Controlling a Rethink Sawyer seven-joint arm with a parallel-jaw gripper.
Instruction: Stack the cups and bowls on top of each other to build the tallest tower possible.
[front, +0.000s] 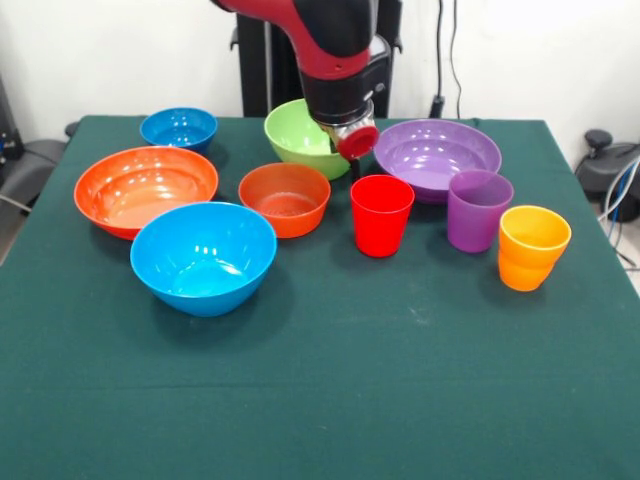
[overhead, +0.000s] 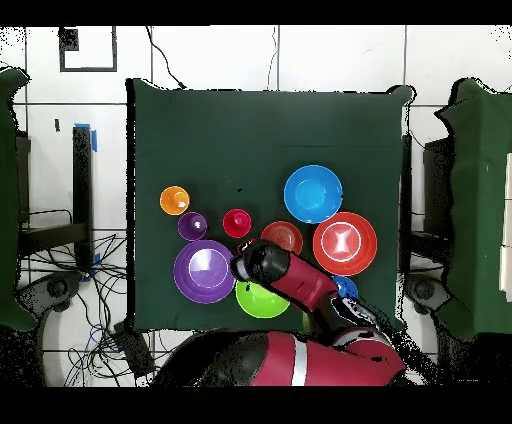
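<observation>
Light blue bowl (front: 204, 256), cups (front: 381, 214) upright, mouths up.

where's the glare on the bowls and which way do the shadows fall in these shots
Front view: white highlights streak the wide orange-red bowl and purple bowl; soft shadows fall toward the camera under the light blue bowl. Overhead view: bright glare patches sit mid-bowl on the same two bowls; shadows barely show.

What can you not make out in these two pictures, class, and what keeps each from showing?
- Gripper: open or shut cannot be told; the arm's head covers it in the overhead view, and the front view shows only its end.
- Lime green bowl: its right side is hidden by the arm in the front view.
- Small dark blue bowl: mostly under the arm in the overhead view.
</observation>
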